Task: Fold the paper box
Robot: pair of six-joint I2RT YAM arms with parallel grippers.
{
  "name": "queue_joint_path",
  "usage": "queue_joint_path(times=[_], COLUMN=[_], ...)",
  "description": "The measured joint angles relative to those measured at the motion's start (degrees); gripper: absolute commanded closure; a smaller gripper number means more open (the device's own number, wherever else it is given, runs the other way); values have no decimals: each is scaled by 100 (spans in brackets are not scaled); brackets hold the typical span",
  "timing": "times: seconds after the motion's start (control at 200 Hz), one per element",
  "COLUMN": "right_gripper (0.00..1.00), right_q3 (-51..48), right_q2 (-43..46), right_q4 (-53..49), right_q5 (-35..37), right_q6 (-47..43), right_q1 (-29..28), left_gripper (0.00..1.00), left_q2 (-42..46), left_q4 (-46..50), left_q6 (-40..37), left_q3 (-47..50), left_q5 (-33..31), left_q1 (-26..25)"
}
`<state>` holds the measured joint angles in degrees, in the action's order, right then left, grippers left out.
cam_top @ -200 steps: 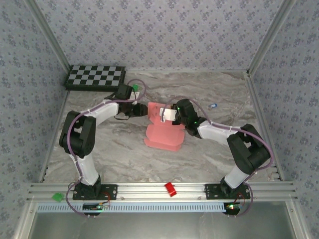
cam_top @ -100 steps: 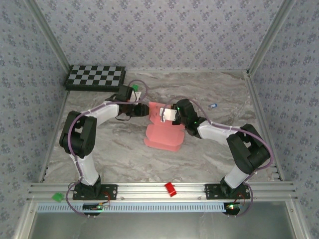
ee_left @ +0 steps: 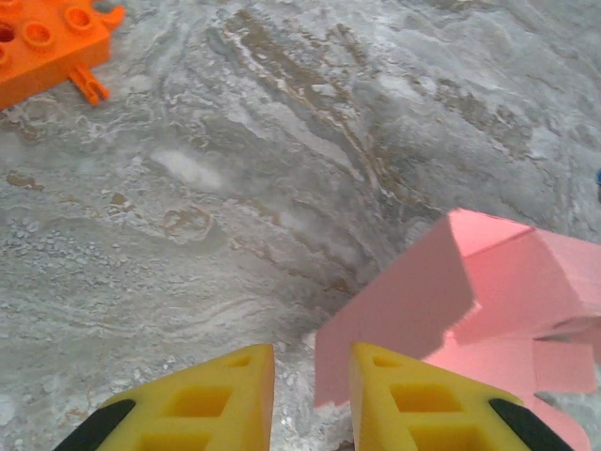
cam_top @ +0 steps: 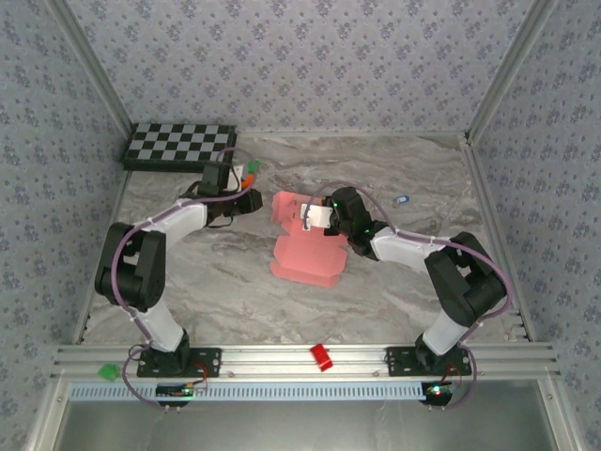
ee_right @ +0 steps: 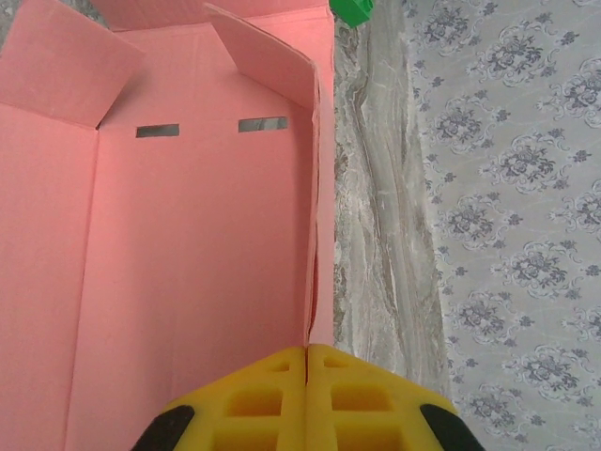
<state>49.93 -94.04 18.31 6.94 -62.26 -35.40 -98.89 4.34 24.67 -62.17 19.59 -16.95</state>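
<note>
The pink paper box (cam_top: 305, 252) lies partly folded at mid-table, its walls and flaps standing up. My right gripper (cam_top: 315, 220) is shut on the upper edge of one side wall; in the right wrist view the yellow fingertips (ee_right: 307, 353) pinch that thin wall, with the box's inside (ee_right: 188, 282) and its two slots to their left. My left gripper (cam_top: 255, 198) hangs just left of the box, apart from it. Its yellow fingers (ee_left: 216, 399) stand a narrow gap apart with nothing between them, and a pink flap (ee_left: 404, 310) rises just beyond the right one.
An orange toy brick (ee_left: 42, 47) and a green block (ee_right: 353, 8) lie behind the box. A checkerboard (cam_top: 180, 146) sits at the back left, a small blue object (cam_top: 402, 200) to the right, and a red block (cam_top: 321, 357) on the front rail.
My left arm has drawn back to the left, away from the box's flap, and its jaws have narrowed. The right gripper has kept its hold without moving.
</note>
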Motion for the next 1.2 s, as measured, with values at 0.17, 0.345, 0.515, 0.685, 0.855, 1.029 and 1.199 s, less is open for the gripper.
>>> queue_joint_path(times=[0.17, 0.345, 0.515, 0.685, 0.855, 1.029, 1.199], right_gripper=[100, 100, 100, 100, 100, 100, 100], right_q3=[4, 13, 39, 70, 90, 101, 103], right_q2=[-4, -11, -31, -63, -81, -111, -136], right_q4=[4, 4, 11, 11, 0, -2, -2], right_q5=[0, 0, 0, 46, 129, 146, 144], right_q6=[-15, -22, -39, -39, -42, -48, -76], right_q1=[0, 0, -2, -11, -11, -11, -37], left_gripper=[70, 67, 66, 67, 67, 67, 67], left_q2=[-667, -1178, -1521, -1665, -1670, -1665, -1661], left_q4=[44, 254, 474, 507, 520, 444, 376], left_q6=[76, 85, 26, -44, -149, -175, -197], left_q3=[-544, -1060, -1434, -1484, -1480, -1353, -1141], left_q5=[79, 404, 748, 1224, 1596, 1888, 2116], left_q1=[9, 0, -31, -42, -31, -31, -42])
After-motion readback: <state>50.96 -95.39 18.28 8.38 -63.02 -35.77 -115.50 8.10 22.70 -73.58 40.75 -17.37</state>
